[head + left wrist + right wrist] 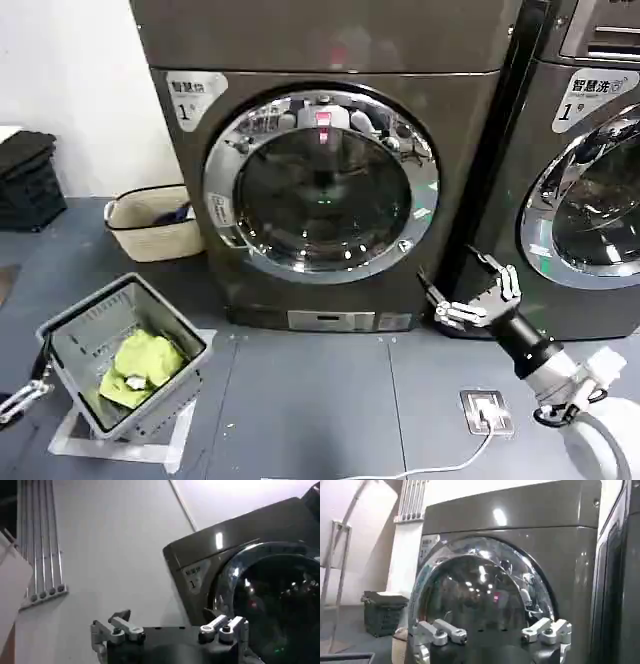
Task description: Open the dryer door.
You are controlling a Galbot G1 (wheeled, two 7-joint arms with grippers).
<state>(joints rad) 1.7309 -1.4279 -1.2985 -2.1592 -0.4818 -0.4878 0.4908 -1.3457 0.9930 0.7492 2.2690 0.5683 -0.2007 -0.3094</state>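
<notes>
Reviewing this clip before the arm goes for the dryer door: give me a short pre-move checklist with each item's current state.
1. Dryer door shut, chrome ring flush with the front: ok, nothing opened yet.
2. Right gripper open and empty: ok, fingers spread, holding nothing.
3. Right gripper at the door: not ok, it hangs low and to the right of the ring, apart from it.
4. Path between right gripper and door free: ok, only bare floor and the dryer front lie there.
5. Handle or latch located: cannot tell, no clear grip point shows on the ring.
6. Left gripper out of the way: ok, open and empty; the grey basket also sits left of the door's area.
</notes>
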